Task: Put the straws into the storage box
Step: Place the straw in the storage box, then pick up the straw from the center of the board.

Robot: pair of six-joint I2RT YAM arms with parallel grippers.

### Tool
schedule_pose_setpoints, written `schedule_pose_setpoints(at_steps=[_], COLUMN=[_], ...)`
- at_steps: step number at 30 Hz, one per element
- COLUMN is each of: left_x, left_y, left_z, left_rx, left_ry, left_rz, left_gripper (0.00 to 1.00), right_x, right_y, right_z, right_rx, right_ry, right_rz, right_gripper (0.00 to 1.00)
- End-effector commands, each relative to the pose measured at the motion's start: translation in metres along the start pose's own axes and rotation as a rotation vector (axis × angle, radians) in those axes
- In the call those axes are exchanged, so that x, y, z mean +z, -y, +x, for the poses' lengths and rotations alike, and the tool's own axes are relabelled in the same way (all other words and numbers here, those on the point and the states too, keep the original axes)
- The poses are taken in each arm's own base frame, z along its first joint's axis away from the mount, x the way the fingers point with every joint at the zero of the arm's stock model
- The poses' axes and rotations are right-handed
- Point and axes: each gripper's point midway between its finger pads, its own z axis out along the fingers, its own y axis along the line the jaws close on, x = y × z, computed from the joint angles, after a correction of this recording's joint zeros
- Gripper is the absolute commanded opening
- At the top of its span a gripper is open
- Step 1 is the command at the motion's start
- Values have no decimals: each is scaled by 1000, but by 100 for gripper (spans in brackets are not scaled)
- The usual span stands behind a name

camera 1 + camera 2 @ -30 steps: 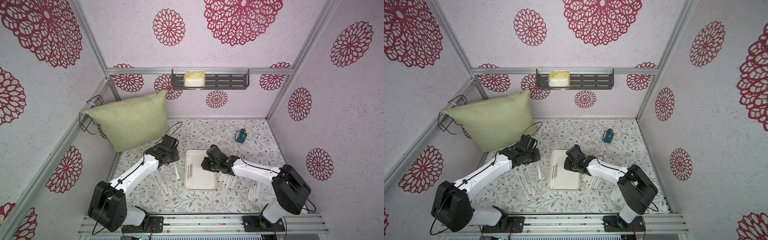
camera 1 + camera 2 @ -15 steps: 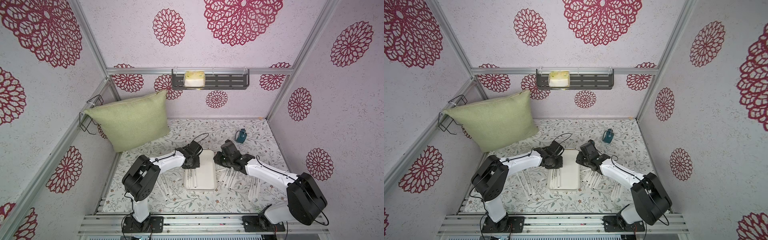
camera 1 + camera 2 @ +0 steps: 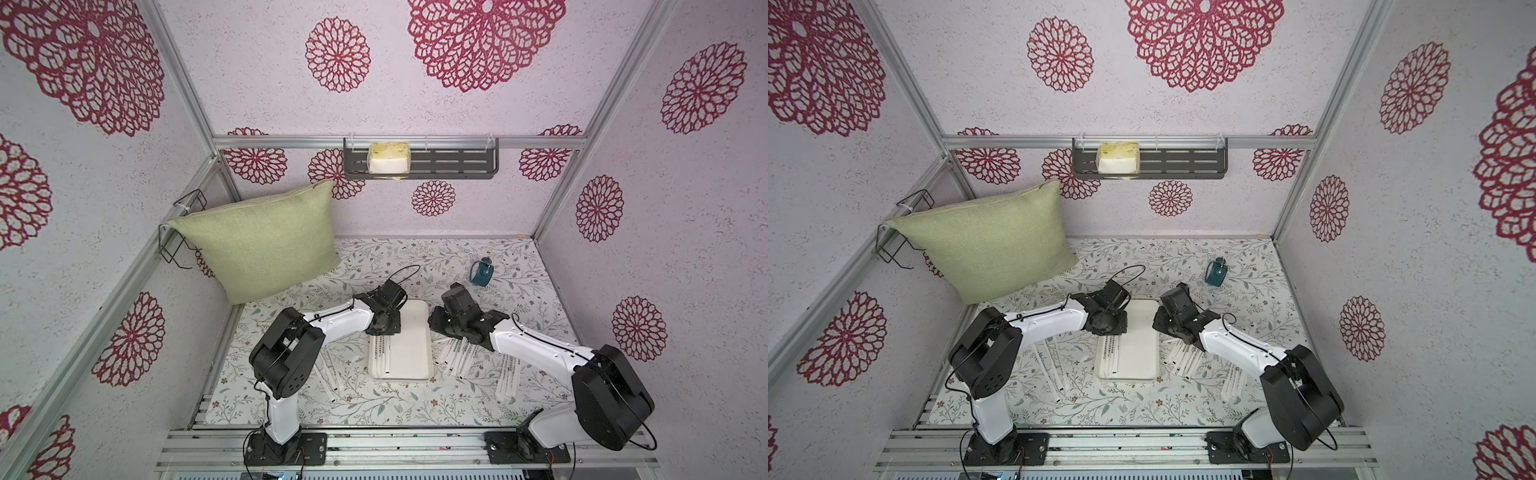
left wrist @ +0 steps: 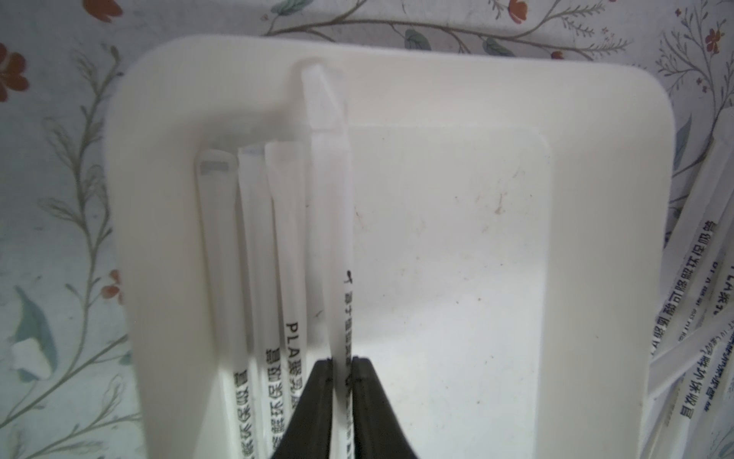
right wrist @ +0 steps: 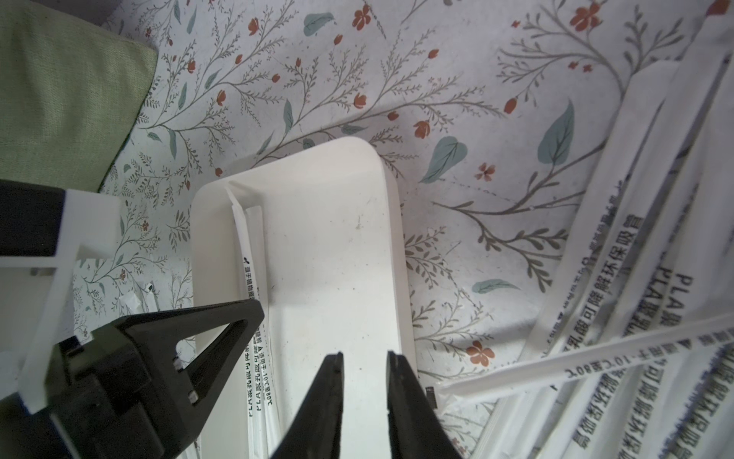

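The storage box (image 3: 409,332) (image 3: 1142,332) is a shallow white tray at the middle of the floral table. A few straws (image 3: 380,357) (image 4: 254,238) lie along its left side. My left gripper (image 3: 384,330) (image 4: 340,363) is low over the box's far left part, shut on one more straw (image 4: 333,198), whose far end leans on the box's end wall. My right gripper (image 3: 438,328) (image 5: 362,355) hovers by the box's right rim (image 5: 397,246), open a little, with nothing between its fingers. Several loose straws (image 3: 457,355) (image 5: 635,278) lie right of the box, and others (image 3: 330,374) lie to its left.
A green pillow (image 3: 262,245) leans in the back left corner. A small teal object (image 3: 482,272) stands at the back right. More straws (image 3: 509,378) lie under my right arm. A dark wall shelf (image 3: 449,162) holds a pale yellow block (image 3: 388,158).
My left gripper swung from the straws left of the box to over the box, carrying a straw. My right gripper moved from over the box to its right rim.
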Motion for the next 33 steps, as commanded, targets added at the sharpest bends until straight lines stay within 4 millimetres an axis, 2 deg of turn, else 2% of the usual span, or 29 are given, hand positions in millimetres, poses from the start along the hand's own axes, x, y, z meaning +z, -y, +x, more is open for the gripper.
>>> schedule_pose_setpoints(at_steps=[1, 4, 8, 12, 17, 19, 22, 24, 27, 30, 33], left_x=[1, -5, -1, -1, -7, -21, -64, -98, -119, -114, -110], left_y=[-2, -2, -4, -3, -2, 1, -3, -22, -73, -122, -143], left_z=[0, -4, -4, -4, -10, -17, -27, -28, -10, 21, 37], left_rx=[15, 12, 15, 23, 29, 31, 22, -4, -115, -262, -347], left_ry=[-4, 11, -1, -5, 6, 28, 94, 156, 199, 170, 169], left_rz=[-24, -21, -28, -21, -21, -19, -13, -51, -110, -120, -99], left_gripper=[16, 17, 17, 23, 22, 22, 27, 40, 56, 59, 59], right_x=[-7, -7, -7, -8, -8, -9, -11, -11, -8, -2, 1], right_y=[-9, -10, -13, -15, -15, -16, -16, -18, -24, -38, -52], right_z=[-5, -5, -6, -7, -7, -7, -7, -6, 3, 17, 29], right_rx=[-15, -16, -17, -18, -19, -20, -25, -36, -71, -125, -171], right_ry=[16, 18, 17, 20, 20, 19, 19, 14, -1, -21, -32], right_rz=[-34, -36, -44, -46, -46, -48, -48, -53, -55, -59, -64], right_gripper=[26, 26, 26, 26, 26, 26, 26, 26, 26, 26, 26])
